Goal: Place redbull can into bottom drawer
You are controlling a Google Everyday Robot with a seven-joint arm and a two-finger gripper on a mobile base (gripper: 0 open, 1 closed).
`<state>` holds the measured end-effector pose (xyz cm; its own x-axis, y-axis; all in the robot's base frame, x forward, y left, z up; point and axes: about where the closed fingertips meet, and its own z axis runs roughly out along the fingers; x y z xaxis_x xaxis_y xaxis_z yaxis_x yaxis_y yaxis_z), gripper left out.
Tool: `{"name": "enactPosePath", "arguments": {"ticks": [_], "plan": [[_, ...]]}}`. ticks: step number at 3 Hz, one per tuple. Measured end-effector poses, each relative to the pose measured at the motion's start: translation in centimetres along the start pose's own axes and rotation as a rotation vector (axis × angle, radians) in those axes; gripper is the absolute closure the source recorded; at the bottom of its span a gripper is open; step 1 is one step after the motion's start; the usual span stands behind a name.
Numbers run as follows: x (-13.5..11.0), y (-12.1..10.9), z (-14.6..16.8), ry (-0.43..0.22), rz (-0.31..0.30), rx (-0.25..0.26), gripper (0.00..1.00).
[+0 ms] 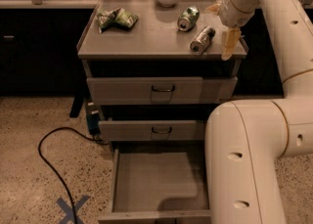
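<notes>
Sideways, redbull can, beside spread gripper fingers

Lab/office rm: grey drawer cabinet, speckled floor; gripper at cabinet's rt edge.

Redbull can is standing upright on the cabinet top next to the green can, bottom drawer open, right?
Not upright: the camera view shows the redbull can lying on its side. It is beside the green can, bottom drawer open, gripper just right of it.

redbull can: shiny metal
bottom drawer: smooth matt grey metal
gripper, upper right of frame: pale matt plastic
</notes>
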<state>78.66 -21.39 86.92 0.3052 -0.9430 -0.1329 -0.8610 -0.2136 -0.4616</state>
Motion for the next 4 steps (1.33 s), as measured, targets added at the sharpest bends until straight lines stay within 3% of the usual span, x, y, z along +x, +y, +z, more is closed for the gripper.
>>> {"name": "enactPosePath", "arguments": {"ticks": [2, 3, 4], "plan": [[-2.6, 2.2, 4.1, -0.093, -0.047, -0.119, 0.00], [-2.7, 2.3, 4.2, -0.097, -0.050, -0.122, 0.00], [-2.7, 2.3, 4.2, -0.097, -0.050, -0.122, 0.19]]}}
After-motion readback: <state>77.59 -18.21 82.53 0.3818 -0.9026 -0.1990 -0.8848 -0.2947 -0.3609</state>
